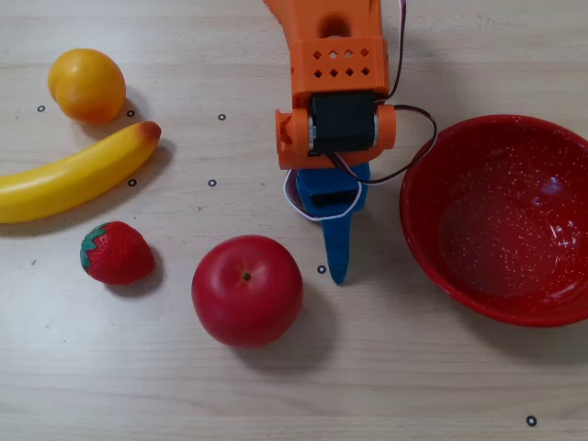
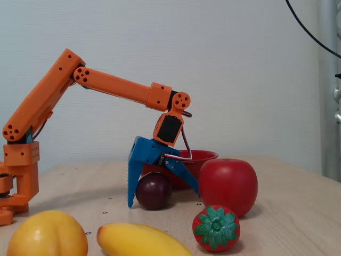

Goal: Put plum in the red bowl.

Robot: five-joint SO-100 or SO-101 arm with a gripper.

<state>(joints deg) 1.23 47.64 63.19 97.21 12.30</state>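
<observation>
- Pale wooden table [image 1: 413, 386] with a plain light wall behind it in the fixed view, small black ring marks dotted over the surface.
- The orange arm [image 2: 114, 85] reaches out from its base at the left of the fixed view and bends down at the wrist.
- The gripper [image 2: 163, 198], blue fingers spread apart, is down at table level, its jaws open and straddling the plum [image 2: 154, 191].
- One finger [image 2: 133, 178] stands just left of the plum, the other slants down on its right; whether either touches the fruit, I cannot tell.
- The plum sits on the table; in the overhead view it is hidden under the arm.
- The red bowl [image 1: 501, 220] is on the right of the overhead view, near the gripper, upright.
- The red apple [image 1: 246, 289] lies just left of the blue fingertip in the overhead view.
- Farther left: strawberry [image 1: 116, 253], banana [image 1: 78, 173] and an orange fruit [image 1: 86, 84] at the far left corner.
</observation>
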